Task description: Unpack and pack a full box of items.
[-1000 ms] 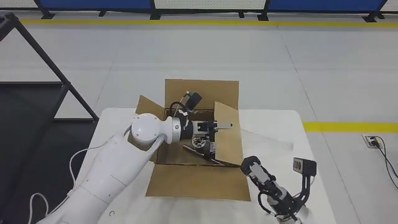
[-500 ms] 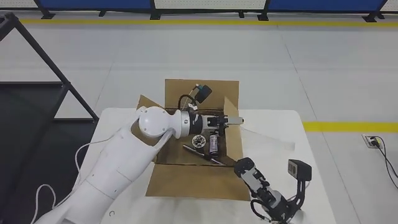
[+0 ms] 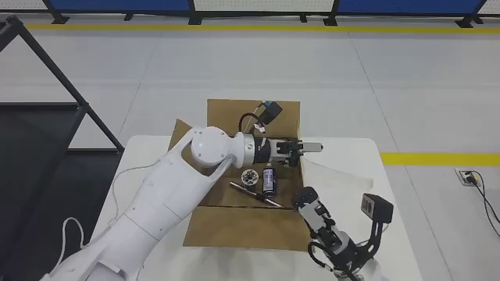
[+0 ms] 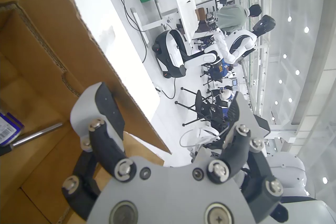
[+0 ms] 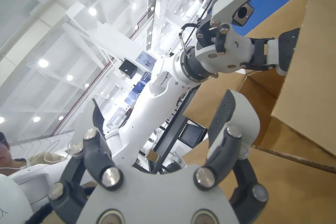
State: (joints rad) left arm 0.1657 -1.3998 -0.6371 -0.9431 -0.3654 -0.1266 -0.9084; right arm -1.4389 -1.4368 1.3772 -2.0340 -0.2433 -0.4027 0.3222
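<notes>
Unpacking barely under way, by the look of it.
Open on the table [image 3: 144, 156]: box [image 3: 234, 230] with rod [image 3: 254, 193], toothed disc [image 3: 250, 176] and dark can [image 3: 269, 178] inside; spread wide astride right flap [image 3: 291, 168], holding nothing, left gripper [image 3: 305, 147]; near front corner, right gripper [image 3: 306, 197], likewise agape and empty.

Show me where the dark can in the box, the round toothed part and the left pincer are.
dark can [image 3: 269, 179], top view, middle of its side.
round toothed part [image 3: 250, 176], top view, its centre.
left pincer [image 4: 169, 91], left wrist view, midway between its open fingertips.
</notes>
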